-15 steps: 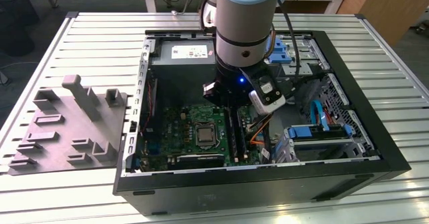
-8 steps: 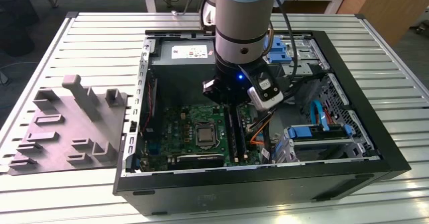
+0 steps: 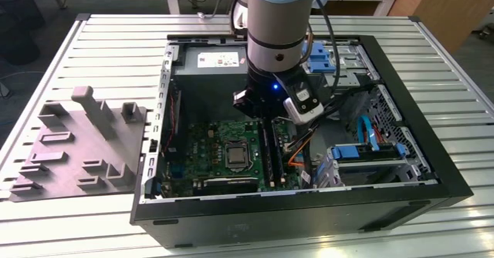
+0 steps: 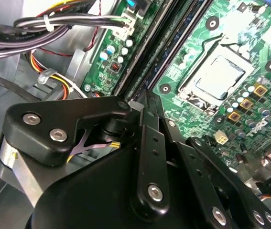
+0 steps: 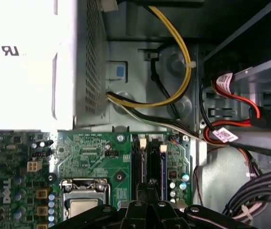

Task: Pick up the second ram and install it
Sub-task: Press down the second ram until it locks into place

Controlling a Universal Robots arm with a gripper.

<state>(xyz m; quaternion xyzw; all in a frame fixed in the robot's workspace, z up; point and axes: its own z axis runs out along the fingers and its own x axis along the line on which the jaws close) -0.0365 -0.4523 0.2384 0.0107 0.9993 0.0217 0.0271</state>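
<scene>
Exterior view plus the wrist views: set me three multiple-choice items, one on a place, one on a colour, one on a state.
1. Where is the pincer?
A) off to one side, outside the computer case
B) inside the computer case, at the black slot rails
C) raised high above the case

2. What colour is the motherboard?
A) red
B) green
C) white

3. How is the case?
A) side open
B) panel shut
C) wrapped up

Answers: B, both wrist views show it just over the rails. B, the board is green in every view. A, the board lies exposed in the exterior view.
</scene>
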